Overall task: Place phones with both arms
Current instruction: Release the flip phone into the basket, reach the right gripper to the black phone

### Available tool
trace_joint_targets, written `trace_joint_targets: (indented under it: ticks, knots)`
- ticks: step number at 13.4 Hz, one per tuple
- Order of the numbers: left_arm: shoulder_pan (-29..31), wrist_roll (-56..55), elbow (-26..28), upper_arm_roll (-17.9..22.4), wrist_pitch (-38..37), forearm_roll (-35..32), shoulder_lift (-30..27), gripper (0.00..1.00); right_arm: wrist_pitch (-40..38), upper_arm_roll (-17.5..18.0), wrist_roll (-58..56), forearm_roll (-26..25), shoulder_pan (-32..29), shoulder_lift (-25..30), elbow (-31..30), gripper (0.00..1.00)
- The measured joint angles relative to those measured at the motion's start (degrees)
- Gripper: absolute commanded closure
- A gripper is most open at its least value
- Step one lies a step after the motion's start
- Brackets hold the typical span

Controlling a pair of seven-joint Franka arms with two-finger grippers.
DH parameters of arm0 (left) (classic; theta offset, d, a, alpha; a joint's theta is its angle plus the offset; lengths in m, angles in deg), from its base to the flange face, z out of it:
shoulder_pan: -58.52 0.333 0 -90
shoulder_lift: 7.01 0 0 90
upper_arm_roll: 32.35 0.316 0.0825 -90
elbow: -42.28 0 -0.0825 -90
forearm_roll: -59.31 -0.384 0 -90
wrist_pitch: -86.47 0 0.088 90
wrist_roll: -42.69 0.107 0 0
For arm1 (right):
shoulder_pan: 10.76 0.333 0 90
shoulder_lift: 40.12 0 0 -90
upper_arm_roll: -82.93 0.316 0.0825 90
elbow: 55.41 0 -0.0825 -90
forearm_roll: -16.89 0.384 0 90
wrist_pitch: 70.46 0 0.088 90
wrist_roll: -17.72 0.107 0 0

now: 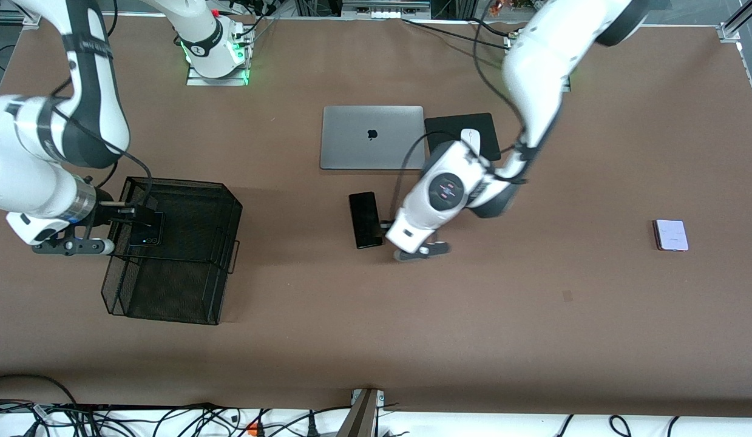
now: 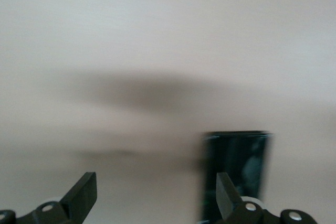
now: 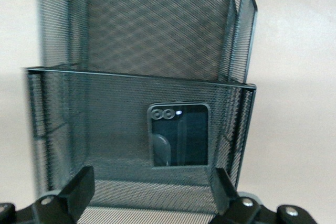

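Looking at the table, you have three phones in three places. The long slim black phone lies flat on the table, nearer the front camera than the grey laptop. The left gripper sits low just beside it, toward the left arm's end. In the left wrist view its fingers stand wide apart with nothing between them, and the dark slab lies off to one side, next to one finger rather than in the gap. That offset is what your next move turns on: the phone's long axis runs roughly toward and away from the front camera, tilted slightly, so you probably need to shift the gripper sideways across that axis before closing on the narrow width.

The small squarish black phone lies flat inside the black mesh basket, its lenses at the top. The right gripper hangs at the basket's rim, fingers spread open and empty, so that phone looks placed.

The pale lilac phone lies flat, well apart, near the left arm's end, its longer side across the table. Your left arm is clearly the nearer one to it.
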Motion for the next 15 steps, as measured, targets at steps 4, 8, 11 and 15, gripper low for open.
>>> trace_joint_targets:
  ticks: [4, 8, 11, 15]
  knots:
    - [6.57, 8.60, 0.09, 0.27, -24.83, -13.31, -5.51, 0.00, -2.64, 0.99, 10.59, 0.17, 10.00, 0.04, 3.71, 0.00]
    - [20.04, 28.94, 0.12, 0.85, -28.74, -15.22, -5.98, 0.00, -1.66, 5.34, 23.42, 0.37, 21.72, -6.55, 8.60, 0.00]
    - [32.65, 39.86, 0.15, 0.74, -27.81, -15.26, -6.06, 0.00, 0.05, 10.47, 30.96, 0.37, 26.91, -14.89, 16.43, 0.00]
    - [42.85, 47.61, 2.62, 0.81, -18.46, -15.62, -6.04, 0.00, 7.73, 13.84, 31.68, 0.37, 28.14, -20.46, 17.43, 0.00]
